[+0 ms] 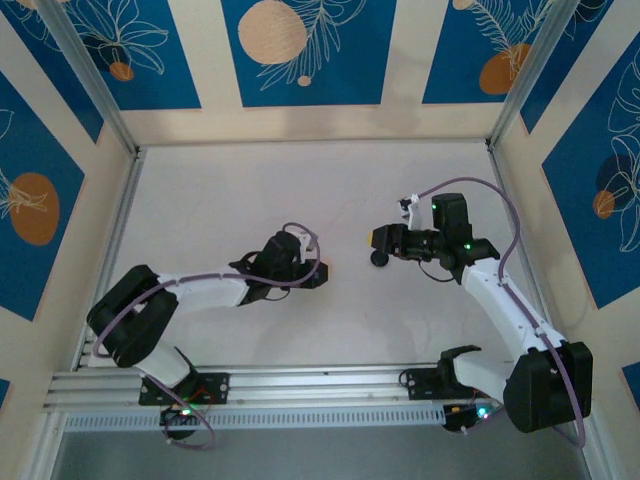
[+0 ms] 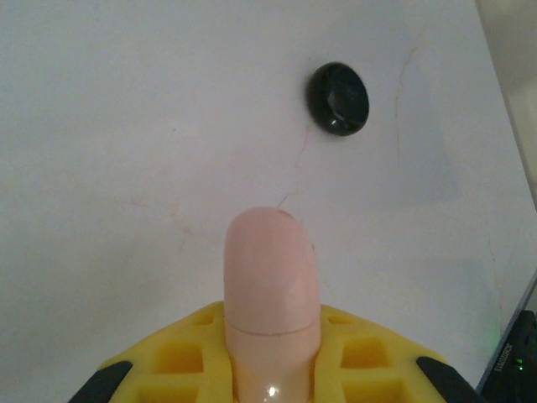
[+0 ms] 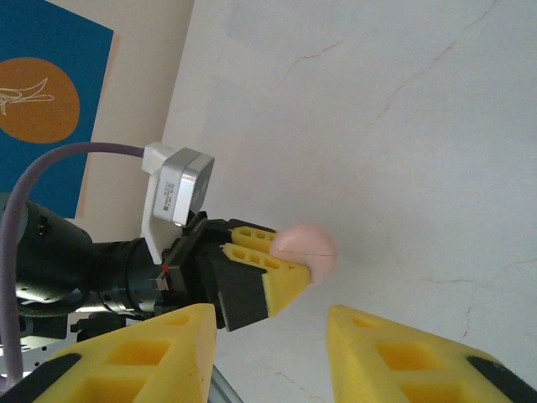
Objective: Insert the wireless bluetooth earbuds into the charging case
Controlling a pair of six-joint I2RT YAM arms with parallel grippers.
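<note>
The left end effector [image 2: 273, 348] is clamped tight on the pink charging case [image 2: 270, 269], which juts out past its fingers [image 2: 369, 357]. The right end effector [image 3: 268, 336] hangs near, part open and empty. The lid looks closed; prying at it could twist the case loose from so short a grip, and a stray sweep could knock the black case [image 2: 338, 98] lying on the desk [image 2: 126, 126].

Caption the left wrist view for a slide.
Left gripper holding a pale pink case; a round black case lies on the white table beyond.
</note>
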